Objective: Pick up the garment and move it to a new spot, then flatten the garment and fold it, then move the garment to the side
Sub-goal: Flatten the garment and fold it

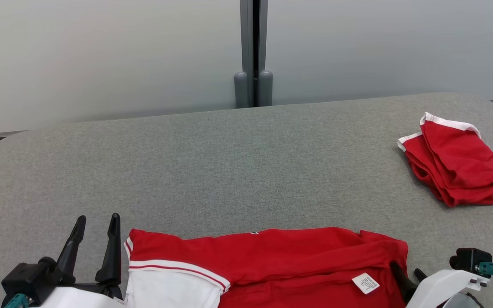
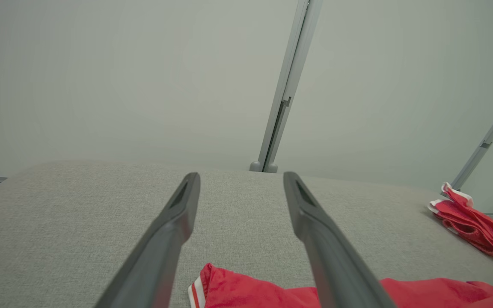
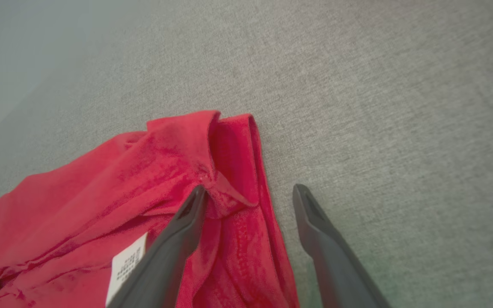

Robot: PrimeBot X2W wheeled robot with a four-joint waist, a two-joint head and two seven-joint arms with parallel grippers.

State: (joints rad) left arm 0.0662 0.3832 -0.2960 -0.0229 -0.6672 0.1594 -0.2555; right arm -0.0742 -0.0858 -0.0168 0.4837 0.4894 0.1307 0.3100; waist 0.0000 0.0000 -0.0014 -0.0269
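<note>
your left end effector (image 1: 98,219) is wide open, holding nothing. it sits over bare tabletop (image 1: 229,171) just left of the garment (image 1: 272,256), fingers pointing toward the far edge. in the left wrist view the garment's striped corner lies low between the two fingers, apart from both.

your right end effector (image 3: 250,188) is wide open as well, nothing gripped. in the right wrist view it straddles the garment's right edge: one finger over the red fabric at a folded hem, the other over bare tabletop. can't tell whether that finger touches the cloth.

the garment lies along the near edge of the tabletop, stretched left to right between your two end effectors, its near part cut off by the bottom of the head view. it's red and rumpled, with folds at the right end. white panel (image 1: 165,288) with striped trim at its left end, white label (image 1: 365,283) face up near its right end.

second red garment (image 1: 456,167), white trim, lies bunched at the far right of the tabletop, well apart from the first. pale wall with a grey post (image 1: 253,51) stands behind the tabletop.
</note>
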